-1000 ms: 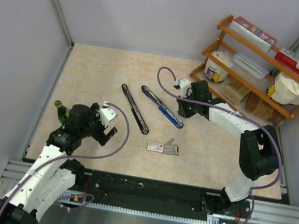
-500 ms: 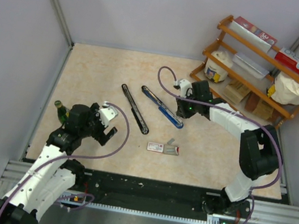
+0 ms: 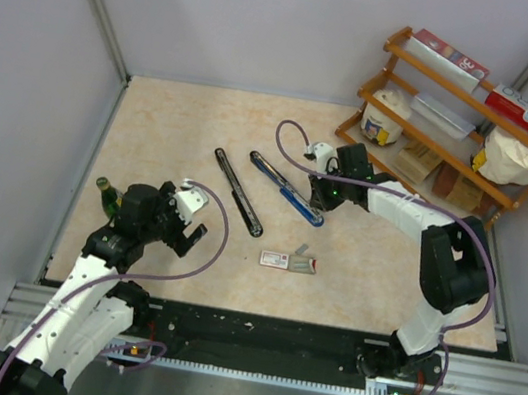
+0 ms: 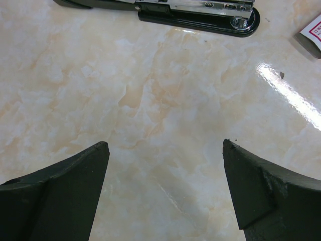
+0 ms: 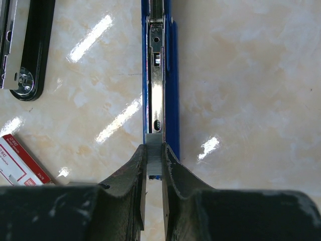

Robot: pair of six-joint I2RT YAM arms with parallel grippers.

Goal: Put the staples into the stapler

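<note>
**Top, left-wrist and right-wrist views, read left to right.** The left gripper (image 4: 165,150) hovers above the bare marble-patterned table (image 4: 150,100) with its jaws spread wide and nothing between them. It is in the same place as in the two earlier top views.

The black stapler (image 3: 238,191) lies opened flat, and its near end shows at the upper edge of the left-wrist view. Just to its right lies the blue stapler (image 5: 159,75), also opened flat, with its bright metal magazine channel facing up. The white box (image 3: 277,260) with red print sits nearer the arm bases. Loose staples (image 3: 306,261) lie just beside it on the right.

The right gripper (image 5: 154,150) is pinched narrow on a short grey staple strip (image 5: 154,158). It holds the strip at the near end of the blue stapler's channel and lined up with it. Whether the strip already rests in the channel cannot be told.

**Change.** Over the last second the right wrist has barely moved. The grip has stayed as tight as it was, and nothing else on the table has moved.

**Reading.** The work appears to be at the insertion step: the strip has been picked up and aligned but not yet released. The next move probably needs a straight slide along the channel, because a tilted strip could ride up on the channel wall.
</note>
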